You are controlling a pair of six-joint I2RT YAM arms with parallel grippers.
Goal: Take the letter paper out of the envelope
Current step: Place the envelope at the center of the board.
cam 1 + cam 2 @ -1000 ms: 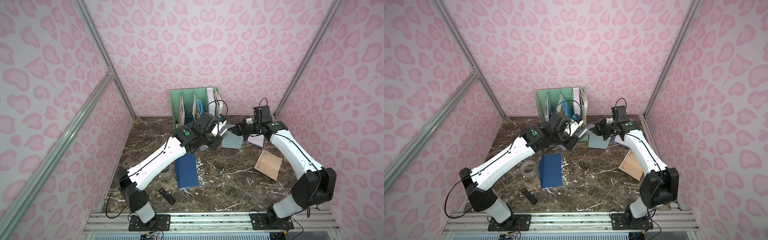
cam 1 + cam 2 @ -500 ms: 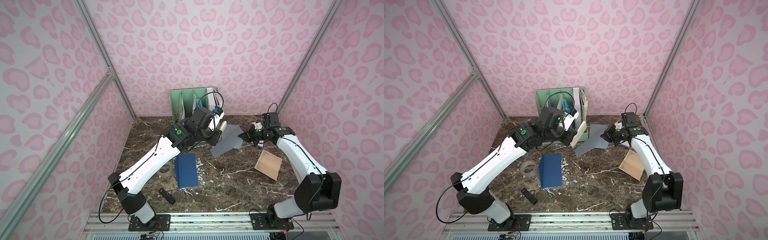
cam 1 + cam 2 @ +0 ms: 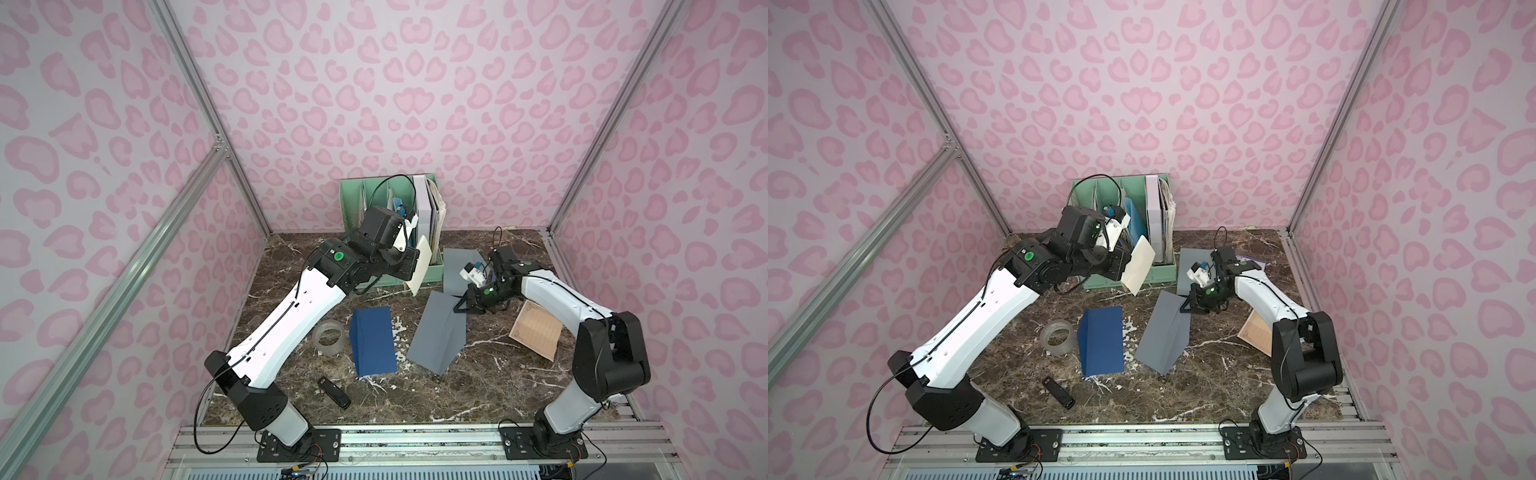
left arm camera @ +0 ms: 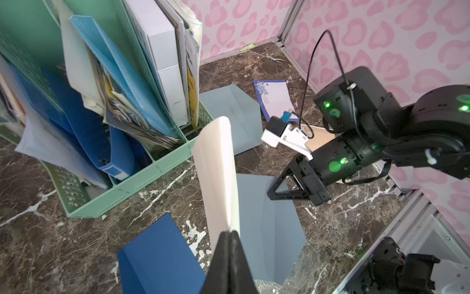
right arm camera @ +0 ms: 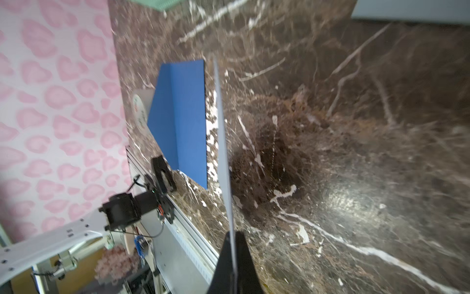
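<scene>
Holding: left hand (image 4: 230, 235) clamped on letter paper (image 4: 218, 173), aloft, apart from envelope (image 3: 438, 332).
Right hand (image 5: 232, 236): pinching envelope's upper corner.
Handling: paper looks light, bendy, creasable; edge grip suits, I'd say.

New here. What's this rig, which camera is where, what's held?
Two white robot arms work over a marble table. Two pictures look down from overhead; the other two come from a camera on each wrist. The left gripper pinches a cream letter paper, clear of the grey envelope that the right gripper holds by one edge. Lying loose: a blue envelope, a tape roll, another grey envelope, a tan sheet. A green file rack stands at the back.
</scene>
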